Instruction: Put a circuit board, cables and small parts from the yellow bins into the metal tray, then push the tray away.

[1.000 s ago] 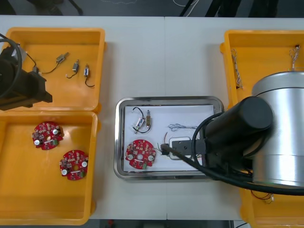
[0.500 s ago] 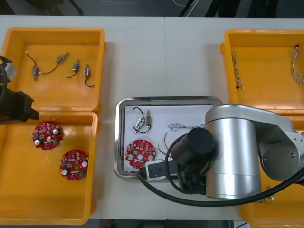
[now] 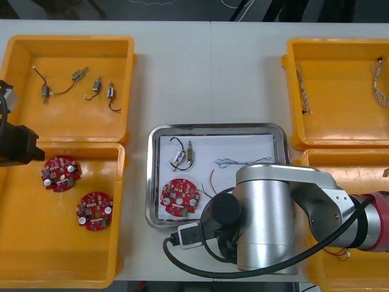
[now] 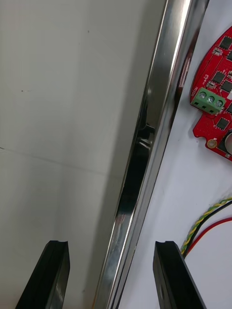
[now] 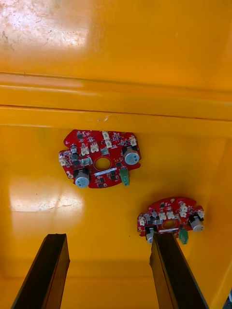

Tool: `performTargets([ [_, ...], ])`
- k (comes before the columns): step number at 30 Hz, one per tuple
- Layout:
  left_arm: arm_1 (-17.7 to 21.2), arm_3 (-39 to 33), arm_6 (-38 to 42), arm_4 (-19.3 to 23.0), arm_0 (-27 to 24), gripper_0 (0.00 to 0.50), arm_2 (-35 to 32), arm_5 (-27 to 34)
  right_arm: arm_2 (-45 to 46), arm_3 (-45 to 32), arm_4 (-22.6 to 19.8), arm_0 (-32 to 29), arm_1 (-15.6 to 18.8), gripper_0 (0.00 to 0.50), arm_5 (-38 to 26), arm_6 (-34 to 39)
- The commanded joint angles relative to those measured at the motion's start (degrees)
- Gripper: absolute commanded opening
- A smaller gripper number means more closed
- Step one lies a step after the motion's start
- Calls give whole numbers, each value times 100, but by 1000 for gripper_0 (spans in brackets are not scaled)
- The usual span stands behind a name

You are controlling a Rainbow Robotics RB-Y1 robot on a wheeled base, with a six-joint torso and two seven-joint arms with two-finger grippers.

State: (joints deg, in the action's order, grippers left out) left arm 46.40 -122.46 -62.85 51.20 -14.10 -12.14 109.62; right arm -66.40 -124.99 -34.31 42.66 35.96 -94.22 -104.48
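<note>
The metal tray (image 3: 216, 127) lies mid-table with a white inside. It holds a red circuit board (image 3: 179, 198), two small metal parts (image 3: 182, 157), a blue and white cable (image 3: 240, 162) and a red and yellow cable (image 3: 209, 182). My right arm (image 3: 267, 219) covers the tray's near right corner. My right gripper (image 4: 115, 275) is open, its fingers straddling the tray's near rim (image 4: 154, 120), with the circuit board (image 4: 217, 111) and the red and yellow cable (image 4: 208, 222) just inside. My left gripper (image 5: 111, 275) hangs open above two circuit boards (image 5: 101, 158).
The far left yellow bin (image 3: 130, 61) holds small metal parts with black leads. In the near left bin (image 3: 118, 201) lie two boards, with my left arm (image 3: 15, 143) at its far edge. The far right bin (image 3: 290, 91) holds twisted cables. The near right bin (image 3: 340, 155) is mostly covered.
My right arm has swung from over the tray's right side down to its near edge. The left arm has drawn back toward the table's left edge.
</note>
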Motion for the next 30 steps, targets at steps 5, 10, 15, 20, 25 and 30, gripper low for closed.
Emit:
performTargets([
  [5,326,-190,-649,-49,144,500,-157,38,-259,203,452,-302,-318,500,193,42],
  [10,326,-190,-658,-49,144,500,-157,38,-356,239,716,-513,-388,500,211,59],
  [15,326,-190,-667,-40,144,500,-157,38,-365,300,777,-601,-432,500,211,68],
  [20,326,-190,-667,-40,144,500,-157,38,-365,414,918,-601,-476,500,211,68],
  [25,326,-190,-667,-40,144,500,-157,38,-365,414,1050,-601,-493,500,211,77],
  [30,326,-190,-667,-40,144,500,-157,38,-365,414,1093,-601,-493,500,211,77],
])
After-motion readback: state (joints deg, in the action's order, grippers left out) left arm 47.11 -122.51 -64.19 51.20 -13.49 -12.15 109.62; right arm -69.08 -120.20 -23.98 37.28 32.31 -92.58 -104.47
